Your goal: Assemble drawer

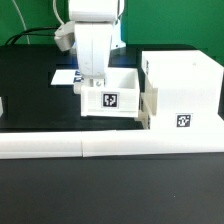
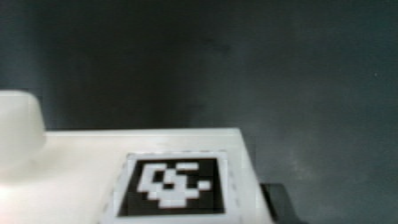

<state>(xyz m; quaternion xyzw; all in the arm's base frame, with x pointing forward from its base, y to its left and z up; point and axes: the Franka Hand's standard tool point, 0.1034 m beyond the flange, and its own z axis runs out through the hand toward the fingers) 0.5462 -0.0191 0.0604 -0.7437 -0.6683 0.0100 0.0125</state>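
Observation:
A small white drawer tray with a black-and-white tag on its near face is held up off the black table, its right side against the large white housing. My gripper reaches down from above onto the left part of the tray, and its jaws appear closed on it. In the wrist view the tray's tagged face fills the area close under the camera. One dark fingertip shows beside it and the other finger is hidden. A rounded white part shows beside the tray.
The long white L-shaped bar lies across the table in front of the tray and housing. The marker board lies behind the tray. A white piece shows at the exterior view's left edge.

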